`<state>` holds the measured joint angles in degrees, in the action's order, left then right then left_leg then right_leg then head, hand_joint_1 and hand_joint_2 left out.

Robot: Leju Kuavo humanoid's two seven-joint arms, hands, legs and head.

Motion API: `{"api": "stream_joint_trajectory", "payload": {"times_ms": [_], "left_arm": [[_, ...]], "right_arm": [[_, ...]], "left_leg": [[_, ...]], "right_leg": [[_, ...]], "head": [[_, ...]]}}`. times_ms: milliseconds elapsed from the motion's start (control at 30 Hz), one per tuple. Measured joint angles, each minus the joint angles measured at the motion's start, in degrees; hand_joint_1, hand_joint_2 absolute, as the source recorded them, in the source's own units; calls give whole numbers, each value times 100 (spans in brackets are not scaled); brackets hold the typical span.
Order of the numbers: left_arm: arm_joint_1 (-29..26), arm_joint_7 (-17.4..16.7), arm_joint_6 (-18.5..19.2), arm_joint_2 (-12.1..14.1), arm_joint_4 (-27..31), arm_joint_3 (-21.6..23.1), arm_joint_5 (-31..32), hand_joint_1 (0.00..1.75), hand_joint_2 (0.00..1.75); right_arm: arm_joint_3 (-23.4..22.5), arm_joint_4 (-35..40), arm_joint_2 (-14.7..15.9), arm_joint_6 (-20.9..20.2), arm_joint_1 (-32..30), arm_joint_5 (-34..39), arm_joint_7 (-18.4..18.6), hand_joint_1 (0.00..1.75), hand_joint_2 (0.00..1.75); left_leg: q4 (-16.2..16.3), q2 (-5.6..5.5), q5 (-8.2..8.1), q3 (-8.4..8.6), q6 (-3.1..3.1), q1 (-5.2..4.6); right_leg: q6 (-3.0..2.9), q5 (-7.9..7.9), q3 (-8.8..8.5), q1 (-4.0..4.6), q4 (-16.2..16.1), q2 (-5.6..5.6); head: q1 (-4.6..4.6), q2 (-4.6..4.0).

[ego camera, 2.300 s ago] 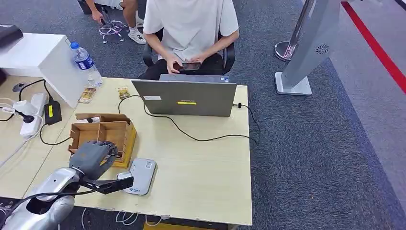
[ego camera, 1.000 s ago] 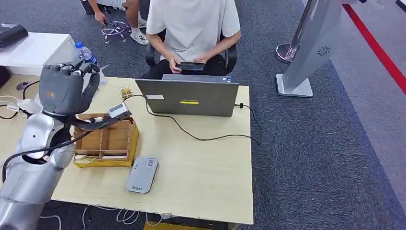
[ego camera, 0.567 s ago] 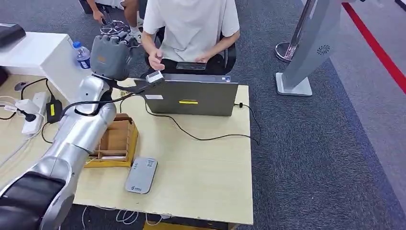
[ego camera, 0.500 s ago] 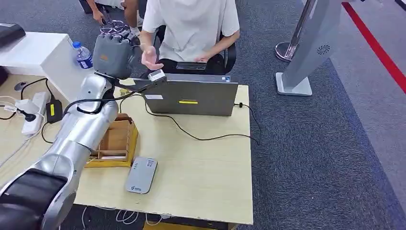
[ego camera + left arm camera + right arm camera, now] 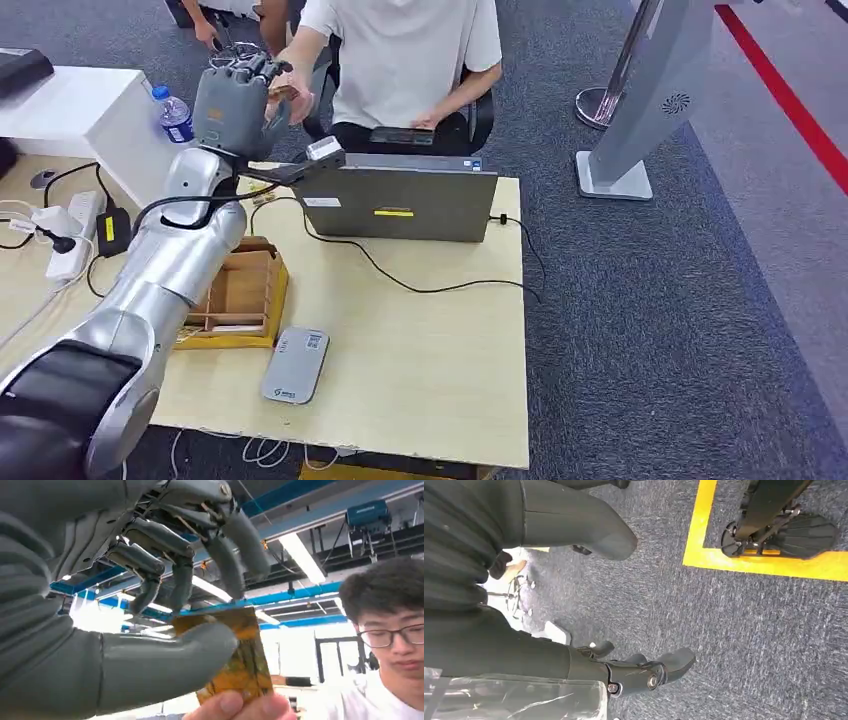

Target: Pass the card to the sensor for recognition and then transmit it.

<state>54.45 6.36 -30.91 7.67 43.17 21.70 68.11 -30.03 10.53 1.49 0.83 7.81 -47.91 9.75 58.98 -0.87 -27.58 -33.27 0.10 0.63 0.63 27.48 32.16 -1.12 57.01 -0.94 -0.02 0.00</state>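
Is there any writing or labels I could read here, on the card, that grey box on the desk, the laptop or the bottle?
None can be read.
Card: orange-yellow print, blurred.
Grey sensor box: small blue markings, too small.
Laptop: yellow sticker and white label, too small.
Water bottle: blue label, too small.
Grey kiosk: round swirl emblem, no words.

The left hand's thumb [image 5: 165, 660] covers part of the yellow card [image 5: 240, 660], and a person's fingers [image 5: 240, 706] (cut off by the picture's edge) hide its far end. From the head view the card [image 5: 283, 92] is too small to read.
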Motion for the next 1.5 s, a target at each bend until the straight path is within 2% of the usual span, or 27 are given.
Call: {"api": "stream_joint_trajectory", "payload": {"times_ms": [233, 333, 433, 533, 633, 800, 900, 1033, 1067, 1100, 1167, 1267, 1333, 1367, 1500], "left_arm": [[-116, 146, -164, 44, -114, 0, -129, 0, 175], [-362, 221, -214, 180, -6, 0, -265, 0, 175], [-818, 275, -321, 493, 370, -4, -502, 0, 175], [-1651, 405, -577, 1213, 1052, -287, -1042, 0, 175], [-2328, 741, -667, 1926, 1373, -1177, -1773, 0, 175], [-3156, 1583, -837, 2732, 1285, -2922, -2527, 0, 175], [-3435, 2042, -870, 3050, 883, -3953, -2903, 0, 175], [-3715, 2544, -885, 3331, 106, -5623, -2835, 0, 175], [-3764, 2601, -828, 3370, -158, -5938, -2975, 0, 175], [-3802, 2612, -605, 3410, -431, -6253, -3226, 0, 175], [-3897, 2578, 22, 3436, -939, -6953, -3906, 0, 175], [-4083, 2008, 1046, 3351, -1566, -7903, -5031, 0, 175], [-4207, 1529, 1537, 3133, -1902, -8545, -5753, 0, 175], [-4273, 1375, 1672, 2998, -2032, -8828, -6026, 0, 175], [-4515, 906, 1595, 2283, -2466, -9755, -6564, 0, 175]], "right_arm": [[-2, 0, 0, 33, -30, 9, -20, 0, 175], [-57, 0, 0, 44, -64, 114, -98, 0, 175], [-151, 0, 0, 55, -165, 183, -166, 0, 175], [-265, 0, 0, 112, -282, 249, -267, 0, 175], [-367, 0, 9, 155, -433, 280, -271, 0, 175], [-494, 0, 28, 210, -469, 221, -258, 0, 175], [-568, 2, 33, 216, -489, 186, -234, 0, 175], [-632, 2, 35, 260, -495, 140, -194, 0, 175], [-654, 2, 35, 262, -494, 122, -195, 0, 175], [-684, 2, 35, 264, -492, 107, -195, 0, 175], [-708, 2, 35, 260, -490, 66, -195, 0, 175], [-713, 2, 35, 221, -479, -26, -221, 0, 175], [-713, 2, 37, 186, -468, -118, -240, 0, 175], [-715, 2, 37, 173, -456, -146, -240, 0, 175], [-715, 2, 39, 160, -411, -271, -256, 0, 175]], "left_leg": [[0, 0, 0, -3, 0, 0], [-4, 6, -1, -2, -1, 0], [-9, 13, -4, -6, -2, 1], [-25, 79, -21, 19, -24, 1], [-27, 99, -29, 21, -32, 9], [-31, 97, -34, 17, -41, 17], [-32, 92, -34, 12, -41, 19], [-32, 93, -35, 13, -41, 20], [-32, 91, -35, 12, -41, 19], [-32, 89, -36, 11, -41, 18], [-32, 85, -36, 11, -40, 18], [-32, 75, -38, 12, -37, 17], [-32, 56, -37, 14, -36, 15], [-32, 50, -37, 14, -36, 9], [-30, 43, -38, 16, -31, 3]], "right_leg": [[0, 0, 1, 0, 0, 0], [0, 0, 1, 0, 1, -7], [-2, 3, 3, 1, 3, -15], [-13, 9, 5, 0, 12, -85], [-25, 18, 20, 4, 14, -103], [-38, 31, 25, 15, 17, -102], [-37, 32, 24, 18, 17, -97], [-37, 34, 24, 19, 14, -97], [-37, 35, 24, 18, 14, -94], [-38, 35, 22, 18, 15, -89], [-40, 37, 20, 18, 13, -83], [-37, 39, 15, 18, 4, -71], [-34, 41, 8, 15, 1, -53], [-34, 41, 7, 9, 0, -48], [-29, 39, -1, 1, -9, -42]], "head": [[-2, 0], [-2, 0], [2, 0], [13, 0], [-4, 0], [-9, 0], [-11, 0], [4, 0], [0, 0], [0, 0], [-2, 0], [-2, 0], [-4, 0], [-2, 0], [2, 0]]}}
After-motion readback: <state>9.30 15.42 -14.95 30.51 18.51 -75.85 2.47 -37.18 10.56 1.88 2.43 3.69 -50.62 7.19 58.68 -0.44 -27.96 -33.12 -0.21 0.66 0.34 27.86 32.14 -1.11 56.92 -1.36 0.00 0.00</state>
